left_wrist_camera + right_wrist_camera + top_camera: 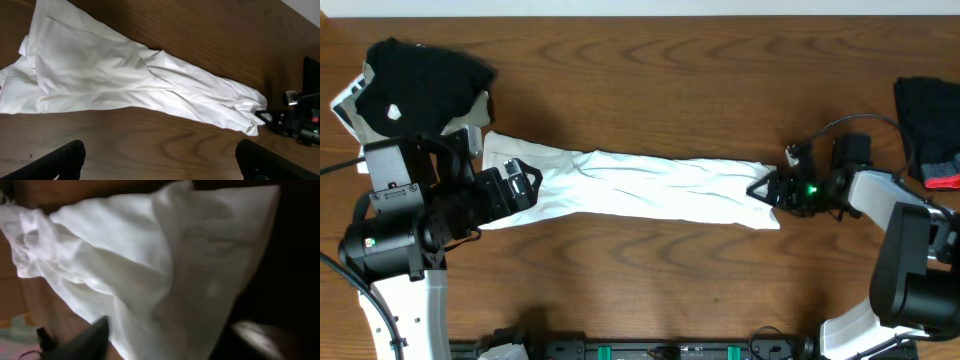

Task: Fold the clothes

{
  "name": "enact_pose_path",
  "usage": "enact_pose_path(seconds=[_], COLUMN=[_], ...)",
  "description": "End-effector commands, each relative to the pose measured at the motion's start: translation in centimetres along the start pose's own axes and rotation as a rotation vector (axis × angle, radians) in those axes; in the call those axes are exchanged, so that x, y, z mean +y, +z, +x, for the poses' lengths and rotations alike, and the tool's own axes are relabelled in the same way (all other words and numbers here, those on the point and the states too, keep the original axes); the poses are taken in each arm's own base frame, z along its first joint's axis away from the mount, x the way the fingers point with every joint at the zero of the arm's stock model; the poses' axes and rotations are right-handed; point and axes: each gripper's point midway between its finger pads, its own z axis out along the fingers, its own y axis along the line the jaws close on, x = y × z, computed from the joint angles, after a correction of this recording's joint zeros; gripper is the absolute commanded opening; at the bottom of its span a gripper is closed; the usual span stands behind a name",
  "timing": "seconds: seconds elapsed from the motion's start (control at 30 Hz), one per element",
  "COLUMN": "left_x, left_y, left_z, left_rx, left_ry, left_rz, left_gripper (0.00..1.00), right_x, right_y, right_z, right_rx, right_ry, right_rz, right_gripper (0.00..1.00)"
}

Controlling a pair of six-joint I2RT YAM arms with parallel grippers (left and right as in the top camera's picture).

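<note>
Overhead shows the whole layout. One white T-shirt [650,185] lies drawn out in a long wrinkled band across the middle of the wooden tabletop [650,80], running from the left hand [523,184] to the right hand [763,190]. The left hand sits over the band's wider left end, and the right hand's tips meet the narrow right end. Only this view takes in the two other pieces of clothing. A black garment with a white spot [420,75] is at the far left corner, and a black garment with red trim [930,120] is at the far right edge. Only the right one is well apart from the T-shirt.

The left wrist view looks along the T-shirt from its broad end to the point where the other arm's dark tip touches it. It settles what overhead leaves unclear. The left hand's two fingers [65,159] stand wide apart at the bottom of the picture, above bare wood, with nothing between them and no cloth in their grasp.

The right wrist view is filled with blurred white folds at close range. One dark finger [87,339] shows at the lower left and a dim shape at the lower right, with cloth lying between them. The right hand has not yet pinched that cloth.

The count is one T-shirt, two black garments and two arms.
</note>
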Motion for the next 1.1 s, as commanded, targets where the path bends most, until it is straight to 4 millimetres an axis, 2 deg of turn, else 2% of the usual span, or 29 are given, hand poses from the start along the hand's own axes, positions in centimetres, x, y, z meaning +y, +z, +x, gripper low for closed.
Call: enact_pose_path(seconds=[0.0,0.2,0.23,0.37,0.5,0.63,0.87,1.07], left_x=[0.1,0.1,0.1,0.1,0.1,0.1,0.1,0.1], left_y=[0.2,0.2,0.2,0.2,0.2,0.2,0.2,0.2], left_z=[0.2,0.2,0.2,0.2,0.2,0.2,0.2,0.2], left_rx=[0.011,0.011,0.011,0.011,0.011,0.011,0.011,0.011], left_ry=[0.011,0.011,0.011,0.011,0.011,0.011,0.011,0.011], left_rz=[-0.005,-0.005,-0.005,-0.005,-0.005,-0.005,-0.005,-0.005], left_gripper=[0.98,0.98,0.98,0.98,0.98,0.98,0.98,0.98], right_x=[-4.3,-4.9,-5.1,-5.9,-6.4,-7.4,-9.4,-8.1], right_y=[2.0,1.9,1.8,1.4,0.1,-2.8,-10.1,-13.0], right_z=[4.1,3.9,3.8,3.2,1.5,-0.7,-3.6,-4.7], right_rx=[0.124,0.110,0.104,0.080,0.048,0.026,-0.013,-0.013], right_ry=[0.087,0.131,0.146,0.197,0.230,0.278,0.342,0.354], right_rz=[0.187,0.222,0.237,0.292,0.337,0.436,0.670,0.702], right_gripper=[0.44,0.04,0.01,0.01,0.01,0.01,0.01,0.01])
